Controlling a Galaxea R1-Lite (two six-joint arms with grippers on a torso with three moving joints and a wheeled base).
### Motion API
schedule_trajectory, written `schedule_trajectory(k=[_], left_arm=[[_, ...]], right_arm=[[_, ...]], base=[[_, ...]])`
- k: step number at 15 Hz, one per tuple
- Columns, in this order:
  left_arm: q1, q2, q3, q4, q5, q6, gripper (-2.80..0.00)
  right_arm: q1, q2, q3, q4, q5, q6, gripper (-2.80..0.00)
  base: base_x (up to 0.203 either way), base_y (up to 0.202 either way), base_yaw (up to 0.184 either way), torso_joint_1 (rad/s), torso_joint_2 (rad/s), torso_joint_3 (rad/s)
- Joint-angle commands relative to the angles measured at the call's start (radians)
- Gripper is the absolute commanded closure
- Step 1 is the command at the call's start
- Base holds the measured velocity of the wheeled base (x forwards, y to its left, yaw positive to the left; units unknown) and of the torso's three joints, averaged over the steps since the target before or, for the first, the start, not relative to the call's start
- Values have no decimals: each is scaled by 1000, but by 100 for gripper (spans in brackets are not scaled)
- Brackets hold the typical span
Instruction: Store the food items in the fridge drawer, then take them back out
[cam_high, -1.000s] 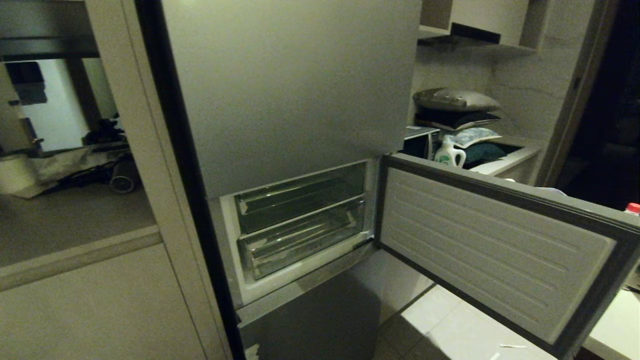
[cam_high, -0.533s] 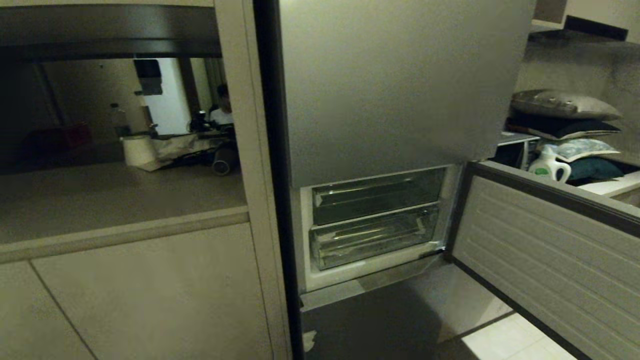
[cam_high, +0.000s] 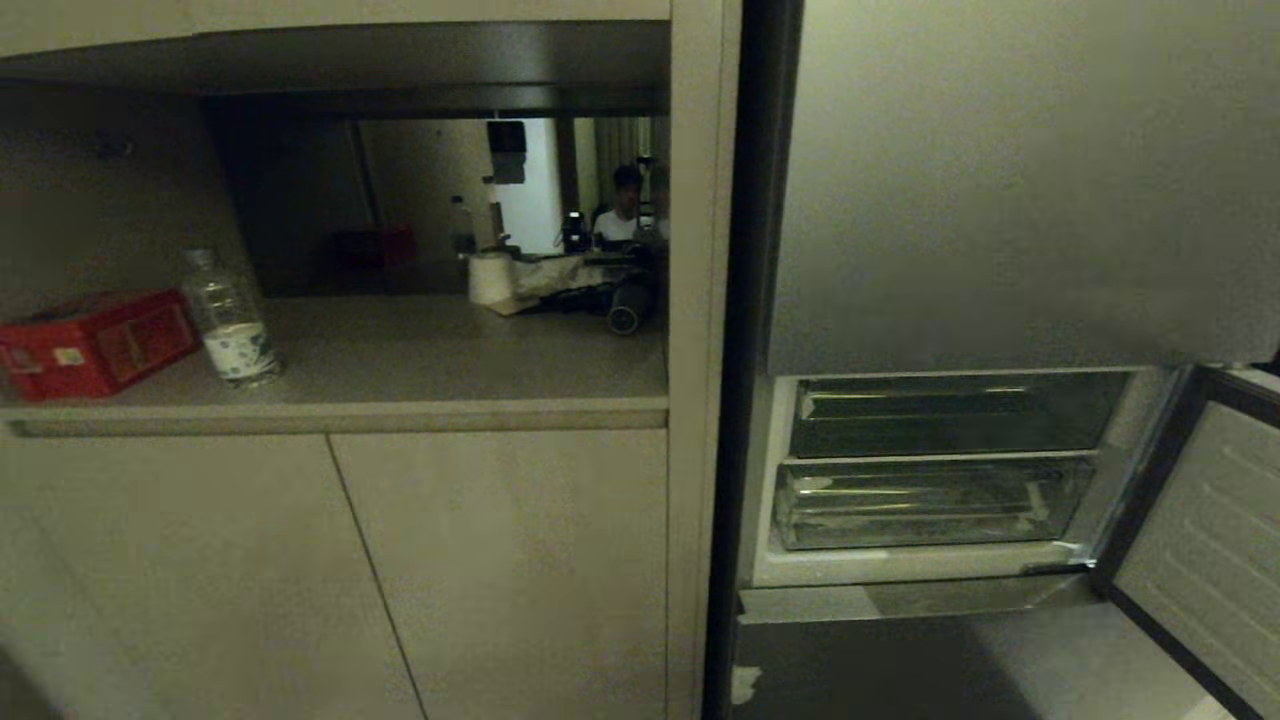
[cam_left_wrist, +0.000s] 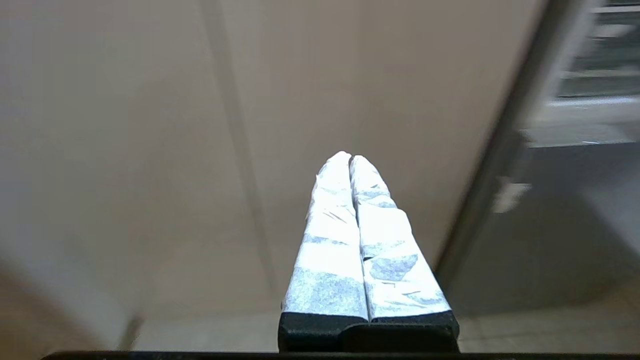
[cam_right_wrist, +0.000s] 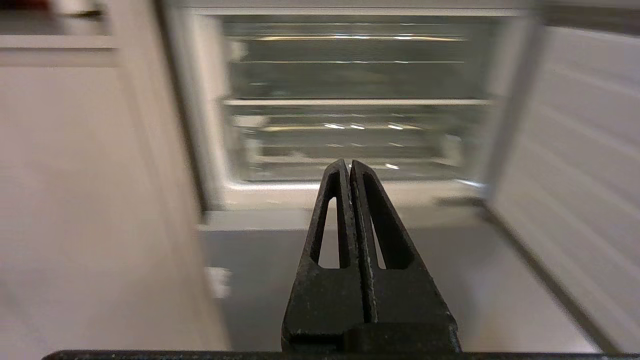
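The fridge drawer (cam_high: 930, 505) is the lower clear bin in the open fridge compartment at the right of the head view, pushed in, with white tape at its front corner. It also shows blurred in the right wrist view as the fridge drawer (cam_right_wrist: 350, 135), straight ahead of my right gripper (cam_right_wrist: 348, 162), which is shut and empty, some way off from it. My left gripper (cam_left_wrist: 350, 157), its fingers wrapped in white tape, is shut and empty and faces the beige cabinet doors (cam_left_wrist: 150, 150). The food items are out of view. Neither arm shows in the head view.
A darker shallow tray (cam_high: 950, 415) sits above the drawer. The fridge door (cam_high: 1210, 560) stands open at the right. Left of the fridge, a cabinet shelf (cam_high: 400, 400) holds a red box (cam_high: 95, 340) and a water bottle (cam_high: 228, 320). A person (cam_high: 625, 205) shows far behind.
The whole head view has swung left: the fridge has slid to the right of the picture and the cabinet shelf with box and bottle has come into view. The camera moved, not the things.
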Motion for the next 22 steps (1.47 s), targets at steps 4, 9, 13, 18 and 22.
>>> schedule_trajectory(k=[4,9,13,18,22], left_arm=[[0,2,-1,2,0,0,0],[0,2,-1,2,0,0,0],[0,2,0,2,0,0,0],[0,2,0,2,0,0,0],[0,2,0,2,0,0,0]], right_arm=[[0,0,31,-1,0,1,0],[0,0,31,-1,0,1,0],[0,0,31,-1,0,1,0],[0,0,31,-1,0,1,0],[0,0,31,-1,0,1,0]], base=[[-1,-8,132,-1,1,0],[0,0,0,-105,238,122],[0,0,0,-138,307,160],[0,0,0,-143,320,171],[0,0,0,-144,329,188]])
